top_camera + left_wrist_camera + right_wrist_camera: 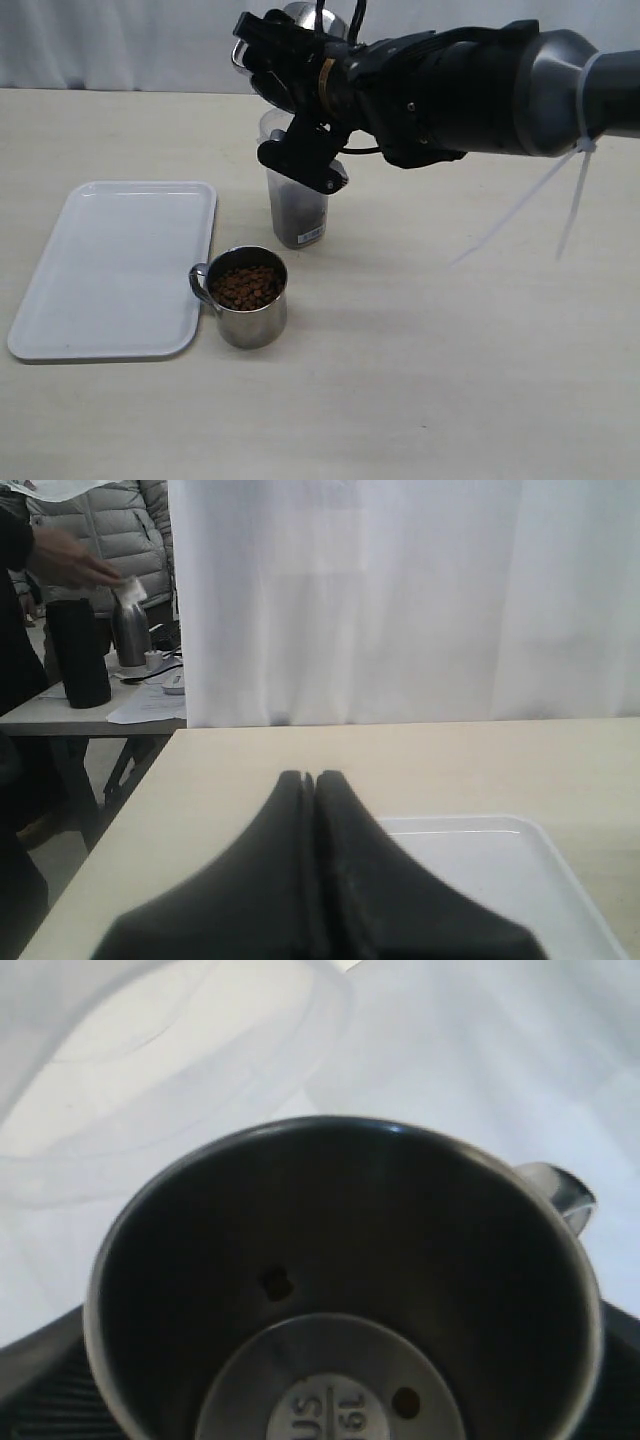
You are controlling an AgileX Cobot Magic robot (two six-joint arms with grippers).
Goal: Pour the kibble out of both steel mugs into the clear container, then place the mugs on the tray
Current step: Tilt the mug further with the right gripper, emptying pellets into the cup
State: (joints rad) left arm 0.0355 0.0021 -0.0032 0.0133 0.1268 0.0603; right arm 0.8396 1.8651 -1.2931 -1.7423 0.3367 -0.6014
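Right gripper reaches in over the container, its jaws spread wide and clamped on the tipped mug, which it holds high above the container's rim and slightly behind it, tilted well over. In the right wrist view its ribbed black fingers press on either side of that mug. The mug's dark inside is almost bare, with only two small pellets left on it and the loop handle sticking out to one side. Beyond it the container's pale rim shows as a blur. The container stands upright on the table, its lower part filled with kibble and a small white label near its base. The standing mug is just in front of the container, upright and apart from it, filled about halfway with brown kibble. Its handle points away from the container toward the tray, which lies flat beside this mug, on the side farther from the container. Left gripper has its two black fingers pressed together with nothing between them. It hangs high over the table at a corner of the tray, well away from the container.
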